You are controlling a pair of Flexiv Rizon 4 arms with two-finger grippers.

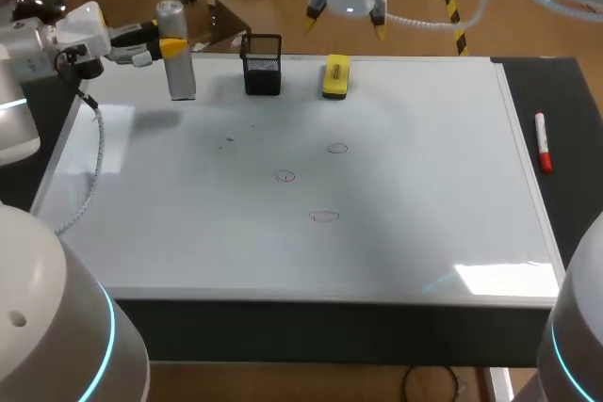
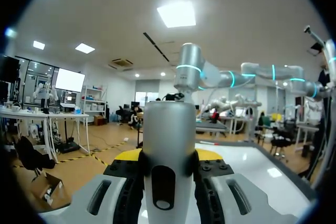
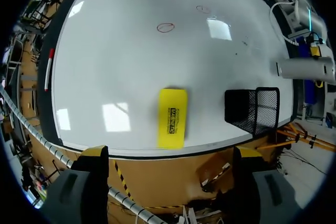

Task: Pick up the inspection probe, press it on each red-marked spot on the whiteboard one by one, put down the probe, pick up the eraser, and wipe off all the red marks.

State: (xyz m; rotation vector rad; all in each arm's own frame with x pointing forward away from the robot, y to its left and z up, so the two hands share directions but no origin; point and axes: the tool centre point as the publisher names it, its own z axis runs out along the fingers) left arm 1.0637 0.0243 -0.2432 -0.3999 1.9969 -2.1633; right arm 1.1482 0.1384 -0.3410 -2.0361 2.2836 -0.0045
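My left gripper point(image 1: 170, 44) is shut on the silver cylindrical probe point(image 1: 177, 58), which hangs upright over the whiteboard's point(image 1: 405, 185) back left corner. In the left wrist view the probe point(image 2: 168, 150) stands gripped between the yellow-tipped fingers point(image 2: 126, 157). Three red circles are drawn mid-board point(image 1: 337, 148), point(image 1: 285, 176), point(image 1: 324, 217). A yellow eraser point(image 1: 336, 76) lies flat near the back edge. My right gripper point(image 1: 346, 8) hovers open behind that edge; in its wrist view the eraser point(image 3: 172, 117) lies just ahead of the open gripper point(image 3: 170, 153), and the probe point(image 3: 306, 70) shows past the mesh cup.
A black mesh cup point(image 1: 262, 65) stands between the probe and the eraser, also visible as the mesh cup point(image 3: 254, 109) beside the eraser. A red marker pen point(image 1: 543, 141) lies on the dark strip right of the board. A white cable point(image 1: 94, 157) drapes over the board's left edge.
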